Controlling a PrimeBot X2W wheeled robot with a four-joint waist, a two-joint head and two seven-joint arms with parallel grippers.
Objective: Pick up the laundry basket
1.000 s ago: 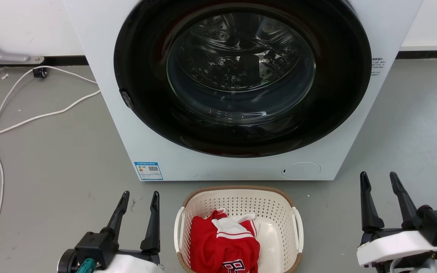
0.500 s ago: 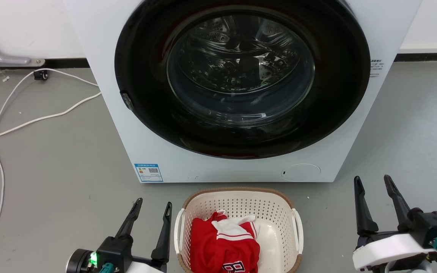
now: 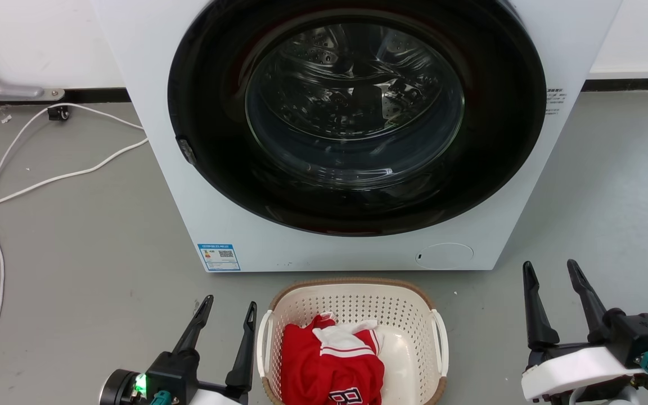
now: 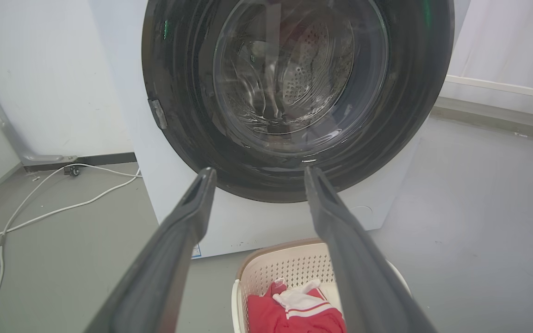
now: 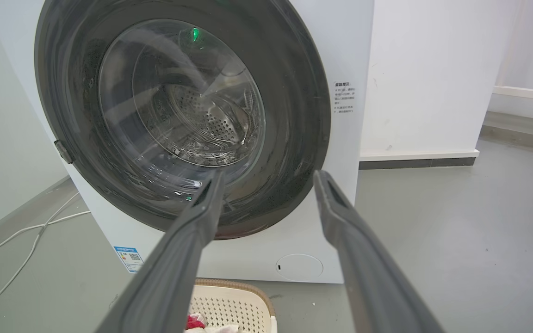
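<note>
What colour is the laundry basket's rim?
Brown, woven-look, topping the cream-white perforated plastic laundry basket; clearest in the head view.

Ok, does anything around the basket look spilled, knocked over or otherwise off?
Nothing serious stands out. The laundry basket sits upright on the floor before the washing machine, with the red-and-white garment inside and nothing spilled. The one untidy thing is a white cable trailing loose over the floor to the left.
</note>
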